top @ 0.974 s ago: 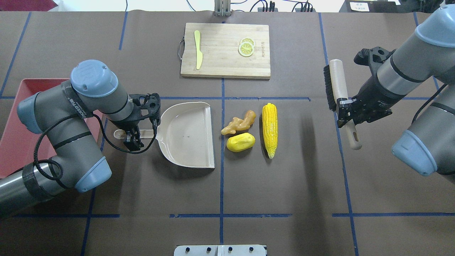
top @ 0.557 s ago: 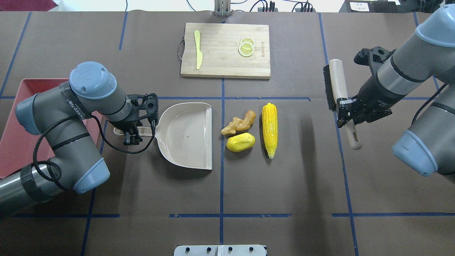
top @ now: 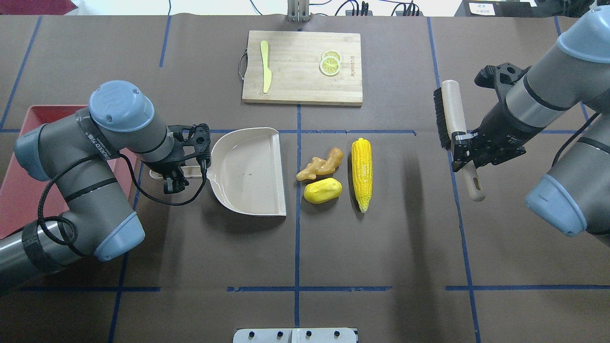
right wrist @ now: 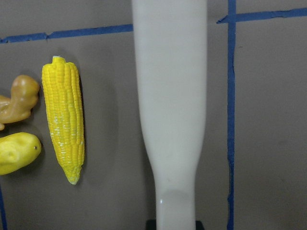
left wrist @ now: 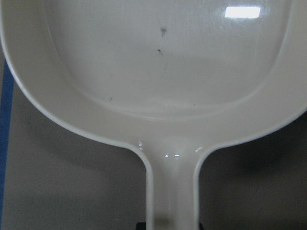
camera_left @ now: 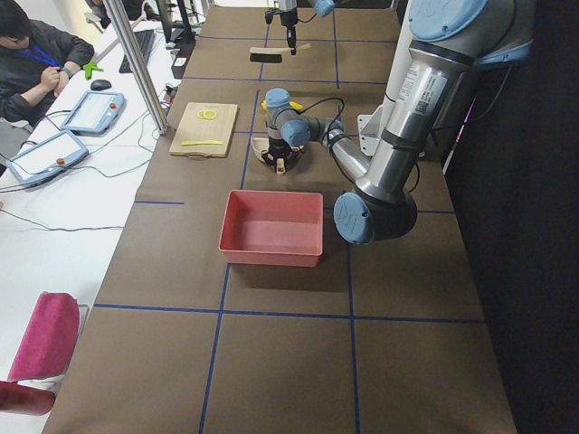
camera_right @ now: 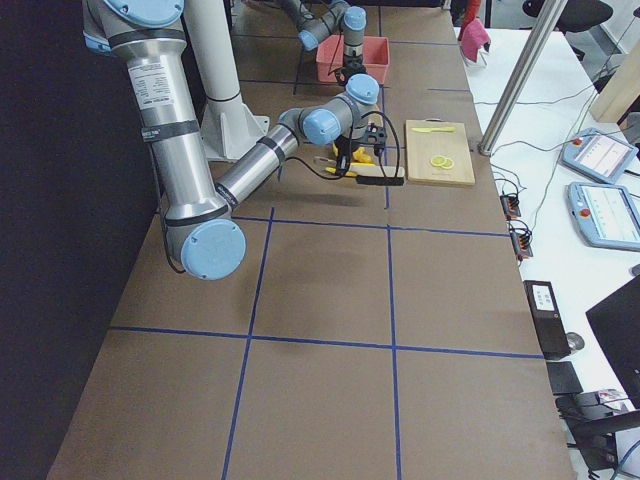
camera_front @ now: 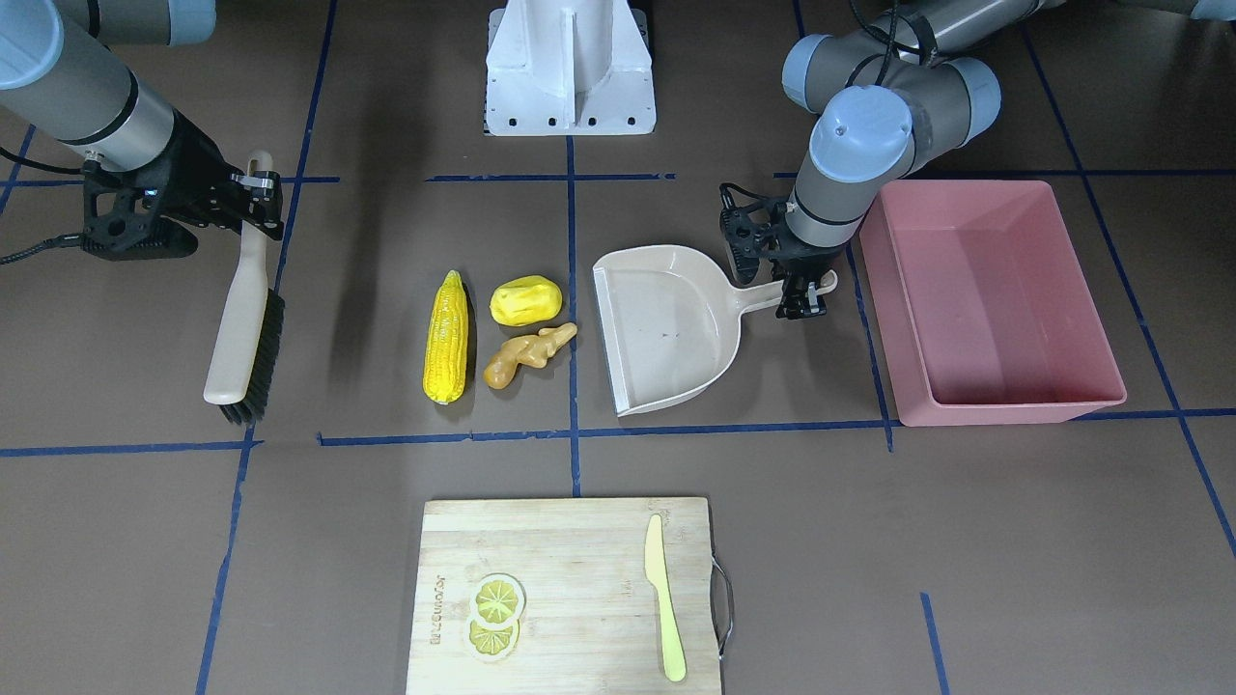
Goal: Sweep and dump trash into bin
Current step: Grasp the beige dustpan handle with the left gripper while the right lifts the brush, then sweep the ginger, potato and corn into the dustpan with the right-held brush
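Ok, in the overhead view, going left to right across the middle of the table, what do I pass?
Bin → dustpan → potato → corn → brush. The ginger overlaps the potato, so it is left out.

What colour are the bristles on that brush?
Black bristles on a beige brush; the exterior front-facing view shows them best.

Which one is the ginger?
Find the beige dustpan in the middle of the brown table. Just off its open edge, the ginger root sits between it and the long corn cob. It is tan and knobbly, while the smooth lump beside it is bright yellow.
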`<state>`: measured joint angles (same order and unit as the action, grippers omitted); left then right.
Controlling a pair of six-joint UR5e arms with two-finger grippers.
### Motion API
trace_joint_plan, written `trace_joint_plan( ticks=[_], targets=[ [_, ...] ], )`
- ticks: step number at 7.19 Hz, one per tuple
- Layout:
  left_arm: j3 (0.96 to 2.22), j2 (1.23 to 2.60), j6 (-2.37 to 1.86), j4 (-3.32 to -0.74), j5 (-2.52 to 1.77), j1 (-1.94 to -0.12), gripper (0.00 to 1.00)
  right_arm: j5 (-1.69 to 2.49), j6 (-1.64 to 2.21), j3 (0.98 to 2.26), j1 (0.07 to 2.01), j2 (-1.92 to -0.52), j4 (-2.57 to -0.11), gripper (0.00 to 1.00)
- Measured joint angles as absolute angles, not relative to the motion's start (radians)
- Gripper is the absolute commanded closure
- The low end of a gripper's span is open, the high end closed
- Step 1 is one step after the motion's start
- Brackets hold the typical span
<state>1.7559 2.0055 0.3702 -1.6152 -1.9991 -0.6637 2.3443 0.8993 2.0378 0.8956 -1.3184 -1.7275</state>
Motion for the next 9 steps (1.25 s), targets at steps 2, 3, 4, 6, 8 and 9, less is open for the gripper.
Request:
trace_joint_plan(
  ticks=[2, 3, 4, 6, 8, 9],
  targets=[
    [1.801, 2.014, 0.373, -1.505, -1.999, -0.662, 1.00, 2.337, 0.909, 2.036, 0.870, -1.326, -1.729, 1.00],
    [1.816, 2.020, 0.377, -1.460, -1.993, -0.656, 1.00, 2.329, 0.914, 2.034, 0.848, -1.330, -1.729, 1.00],
    [1.821, 2.027, 0.377, -1.440, -1.962, -0.640, 1.00, 2.319, 0.921, 2.030, 0.826, -1.332, -1.729, 1.00],
    [1.812, 2.066, 0.369, -1.392, -1.879, -0.603, 1.00, 2.280, 0.939, 2.023, 0.765, -1.330, -1.729, 1.00],
    [1.807, 2.093, 0.343, -1.361, -1.862, -0.584, 1.00, 2.221, 0.946, 1.998, 0.697, -1.320, -1.728, 1.00],
    [1.806, 2.103, 0.334, -1.351, -1.861, -0.575, 1.00, 2.195, 0.947, 1.980, 0.667, -1.314, -1.727, 1.00]
  ],
)
